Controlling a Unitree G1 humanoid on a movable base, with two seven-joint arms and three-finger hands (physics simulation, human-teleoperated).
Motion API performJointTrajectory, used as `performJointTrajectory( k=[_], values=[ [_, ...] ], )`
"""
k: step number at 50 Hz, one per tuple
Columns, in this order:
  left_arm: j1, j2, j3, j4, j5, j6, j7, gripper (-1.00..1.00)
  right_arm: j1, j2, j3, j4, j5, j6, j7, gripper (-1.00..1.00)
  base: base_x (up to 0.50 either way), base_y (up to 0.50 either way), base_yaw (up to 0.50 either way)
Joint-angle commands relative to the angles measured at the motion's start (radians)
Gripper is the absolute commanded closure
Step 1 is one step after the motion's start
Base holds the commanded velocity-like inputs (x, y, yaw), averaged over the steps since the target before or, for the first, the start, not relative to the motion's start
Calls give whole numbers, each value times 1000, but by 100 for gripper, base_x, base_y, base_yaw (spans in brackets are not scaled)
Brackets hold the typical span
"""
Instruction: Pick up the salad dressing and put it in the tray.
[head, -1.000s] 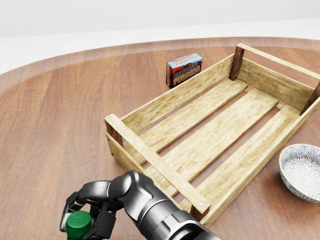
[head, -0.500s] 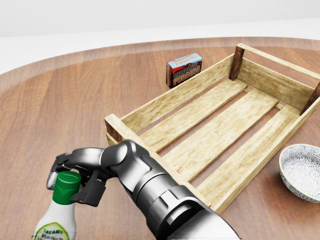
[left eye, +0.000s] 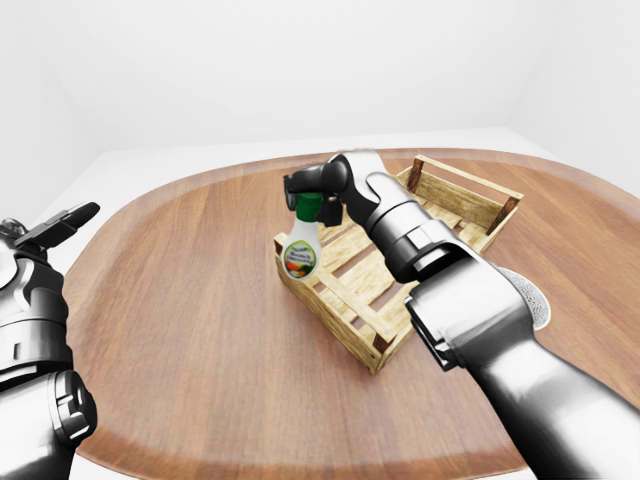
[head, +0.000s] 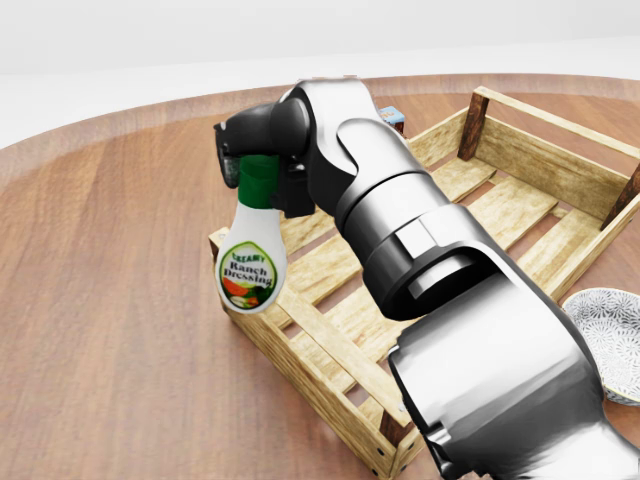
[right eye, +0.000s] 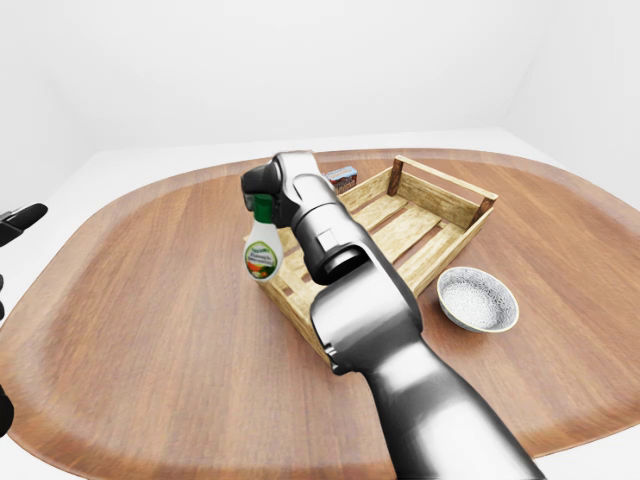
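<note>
The salad dressing (head: 250, 265) is a white ranch bottle with a green cap. It hangs in the air, tilted slightly, over the left end corner of the wooden tray (head: 545, 158). My right hand (head: 248, 160) is shut on its cap and neck, with the arm stretching across the tray's slats. In the left-eye view my left hand (left eye: 55, 225) is raised at the far left edge, fingers spread, holding nothing and far from the bottle.
A patterned grey bowl (right eye: 480, 298) sits on the round wooden table (right eye: 150, 300) right of the tray. A chocolate pudding box (right eye: 343, 177) stands beyond the tray's far long side, mostly hidden by my arm in the head view.
My right hand has carried the bottle up and to the right, from the head view's bottom left to over the tray's left corner. The arm now covers the pudding box.
</note>
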Motion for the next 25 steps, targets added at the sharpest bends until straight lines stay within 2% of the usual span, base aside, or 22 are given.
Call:
performJointTrajectory(
  k=[1,13,20,25],
  values=[
    [-4,-5,-3,-3,4,0,0,-100,-119,-138,1,29,-465,-84,0,100,0,0,0],
    [-2,-9,-4,-16,5,0,0,-100,-159,-238,-109,5,-583,-55,0,100,0,0,0],
    [-3,-6,-2,-12,6,0,0,-100,-107,-300,-137,-15,-604,-21,0,100,0,0,0],
    [-2,-9,-3,-18,7,0,1,-100,-76,-336,-142,-23,-617,-11,0,100,0,0,0]
  ],
)
